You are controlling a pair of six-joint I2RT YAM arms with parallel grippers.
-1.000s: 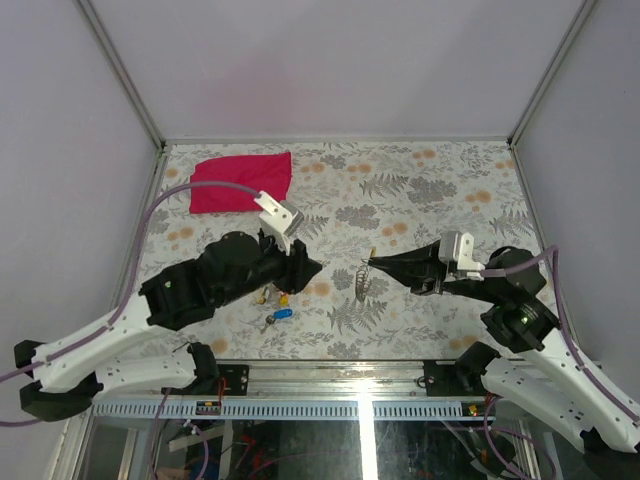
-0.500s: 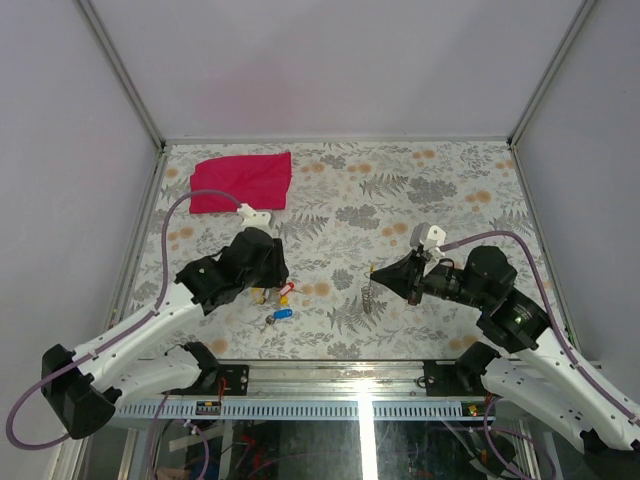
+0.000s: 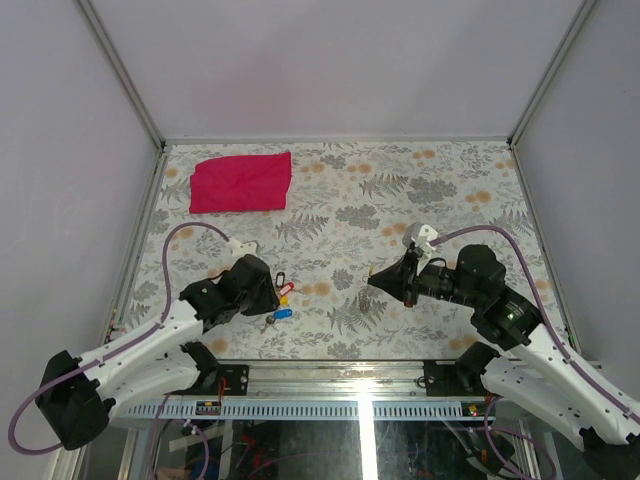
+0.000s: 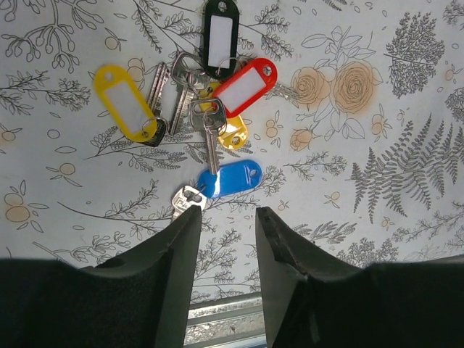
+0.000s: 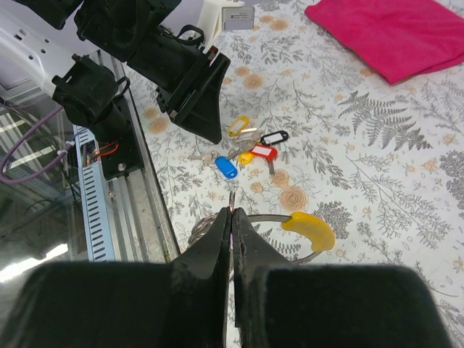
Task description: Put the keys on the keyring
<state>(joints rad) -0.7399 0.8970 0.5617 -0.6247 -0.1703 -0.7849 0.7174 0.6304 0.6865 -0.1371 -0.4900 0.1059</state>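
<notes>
Pinching the keyring (image 5: 267, 216) in the right gripper (image 5: 232, 216), black fingers pressed flat together on its thin wire loop, well apart from the keys (image 4: 206, 138). Carrying a curved yellow plastic piece (image 5: 308, 228) on that loop. Hovering over the keys with the left gripper (image 4: 227, 215), matte black fingers (image 4: 177, 254) parted with nothing between them, tips just short of the blue tag (image 4: 230, 179). Heaped in one small fan on the table (image 3: 450, 190): glossy oblong plastic tags with rounded ends and a punched hole, among them a yellow tag (image 4: 127, 101), black tag (image 4: 220, 29) and red tag (image 4: 245, 85), each with a pale paper window, silvery toothed blades crossing between. Printed all over with grey ferns and orange roses, that pale tabletop. Lying flat at the far left, a soft red cloth (image 3: 241, 181), roughly rectangular. Bearing small print on a white label (image 5: 243, 16) on the left arm, too small to read.
</notes>
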